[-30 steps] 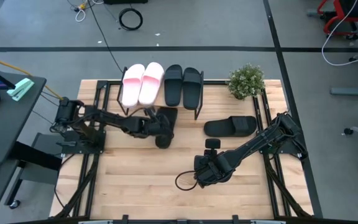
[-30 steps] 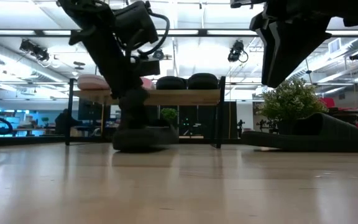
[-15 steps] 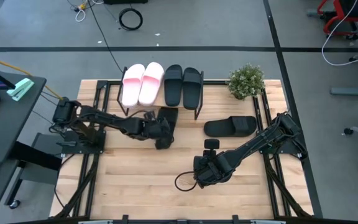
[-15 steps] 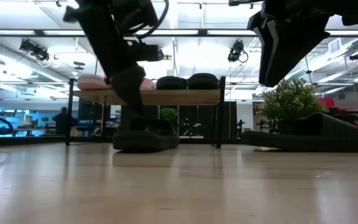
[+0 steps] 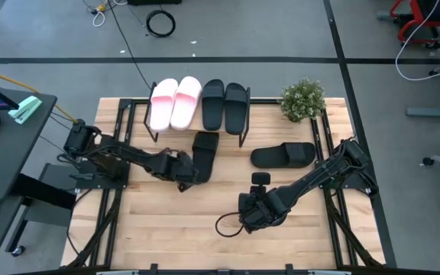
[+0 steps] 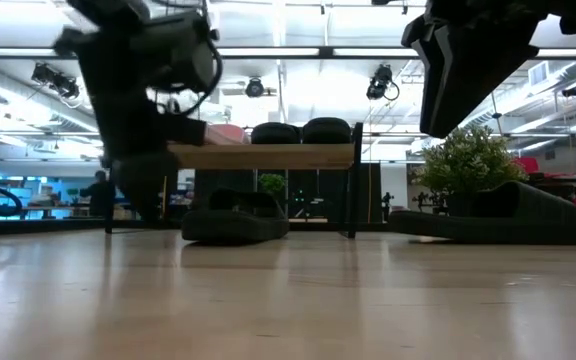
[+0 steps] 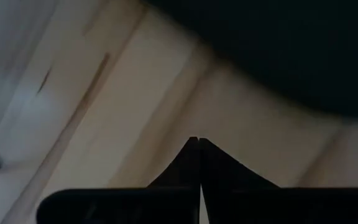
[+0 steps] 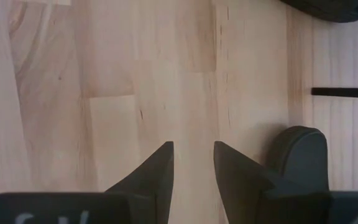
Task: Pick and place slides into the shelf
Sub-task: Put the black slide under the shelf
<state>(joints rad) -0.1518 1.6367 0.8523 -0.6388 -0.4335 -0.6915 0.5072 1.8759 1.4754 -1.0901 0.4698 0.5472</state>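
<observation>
The shelf (image 6: 268, 155) stands at the table's far side and carries two pink slides (image 5: 173, 103) and two black slides (image 5: 224, 103) on its top board. A third black slide (image 5: 204, 149) lies sole-down on the table, with its far end at the shelf's near edge. A fourth black slide (image 5: 283, 155) lies on the table to the right of the shelf. My left gripper (image 5: 183, 176) is shut, just left of the third slide's near end and touching nothing; its wrist view shows that slide (image 7: 278, 50) ahead. My right gripper (image 5: 244, 218) hangs open over bare wood (image 8: 192, 155).
A potted plant (image 5: 302, 99) stands at the table's far right corner, beyond the fourth slide. Black frame rails run along the table's left and right sides. Bare wood lies across the near half of the table, around the right gripper.
My left gripper has drawn back from the third black slide's near end, moving toward the table's left and near edges. It now stands beside the slide. The slide stays on the table by the shelf.
</observation>
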